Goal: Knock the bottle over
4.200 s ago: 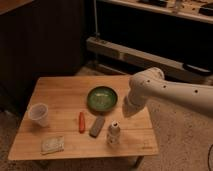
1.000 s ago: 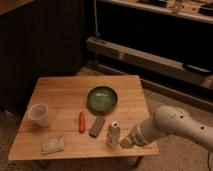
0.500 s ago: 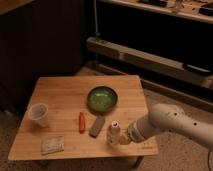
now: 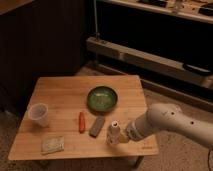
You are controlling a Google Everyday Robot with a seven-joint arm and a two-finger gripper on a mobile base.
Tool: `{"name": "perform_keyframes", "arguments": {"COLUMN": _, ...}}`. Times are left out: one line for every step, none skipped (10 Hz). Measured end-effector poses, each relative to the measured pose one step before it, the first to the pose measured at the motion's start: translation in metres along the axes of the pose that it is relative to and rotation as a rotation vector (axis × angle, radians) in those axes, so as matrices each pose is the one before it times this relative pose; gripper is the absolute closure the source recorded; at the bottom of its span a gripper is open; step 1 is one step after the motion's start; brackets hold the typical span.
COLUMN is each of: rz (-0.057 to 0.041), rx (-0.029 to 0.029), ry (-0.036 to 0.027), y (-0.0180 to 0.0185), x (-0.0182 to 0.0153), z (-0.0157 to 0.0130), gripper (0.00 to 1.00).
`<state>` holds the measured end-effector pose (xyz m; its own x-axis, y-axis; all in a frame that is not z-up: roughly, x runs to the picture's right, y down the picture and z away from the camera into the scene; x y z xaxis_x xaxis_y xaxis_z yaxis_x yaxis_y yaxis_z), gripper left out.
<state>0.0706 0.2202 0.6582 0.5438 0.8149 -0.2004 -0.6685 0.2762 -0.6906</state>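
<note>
The bottle (image 4: 113, 132) stands upright on the tabletop (image 4: 65, 95); the pincer (image 4: 123, 138) sits just beside it, its state unclear.

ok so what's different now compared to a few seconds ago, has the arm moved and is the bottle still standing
The arm swung down from over the table's right side, near the green bowl, to the front right edge, bringing the gripper against the bottle's right side. The bottle has not gone over, and it still stands upright. The cup, orange item, dark bar and packet have not moved.
</note>
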Motion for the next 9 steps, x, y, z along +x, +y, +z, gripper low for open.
{"name": "perform_keyframes", "arguments": {"rz": 0.00062, "rx": 0.00325, "ry": -0.00172, "y": -0.00153, "x": -0.00074, "z": -0.00022, "gripper": 0.96}}
{"name": "perform_keyframes", "arguments": {"rz": -0.00053, "rx": 0.00066, "ry": -0.00048, "y": -0.00035, "x": -0.00080, "z": 0.00142, "gripper": 0.96}}
{"name": "perform_keyframes", "arguments": {"rz": -0.00107, "rx": 0.00267, "ry": 0.00082, "y": -0.00060, "x": -0.00042, "z": 0.00120, "gripper": 0.96}}
{"name": "perform_keyframes", "arguments": {"rz": -0.00317, "rx": 0.00599, "ry": -0.00100, "y": -0.00112, "x": -0.00146, "z": 0.00066, "gripper": 0.96}}
{"name": "perform_keyframes", "arguments": {"rz": -0.00012, "rx": 0.00646, "ry": -0.00130, "y": -0.00171, "x": -0.00036, "z": -0.00004, "gripper": 0.96}}
{"name": "perform_keyframes", "arguments": {"rz": 0.00094, "rx": 0.00385, "ry": -0.00150, "y": -0.00138, "x": -0.00053, "z": -0.00027, "gripper": 0.96}}
{"name": "perform_keyframes", "arguments": {"rz": -0.00027, "rx": 0.00228, "ry": -0.00020, "y": -0.00096, "x": -0.00071, "z": 0.00116, "gripper": 0.96}}
{"name": "perform_keyframes", "arguments": {"rz": -0.00164, "rx": 0.00209, "ry": -0.00035, "y": -0.00006, "x": -0.00145, "z": 0.00117, "gripper": 0.96}}
{"name": "perform_keyframes", "arguments": {"rz": -0.00148, "rx": 0.00305, "ry": -0.00109, "y": -0.00020, "x": -0.00182, "z": 0.00104, "gripper": 0.96}}
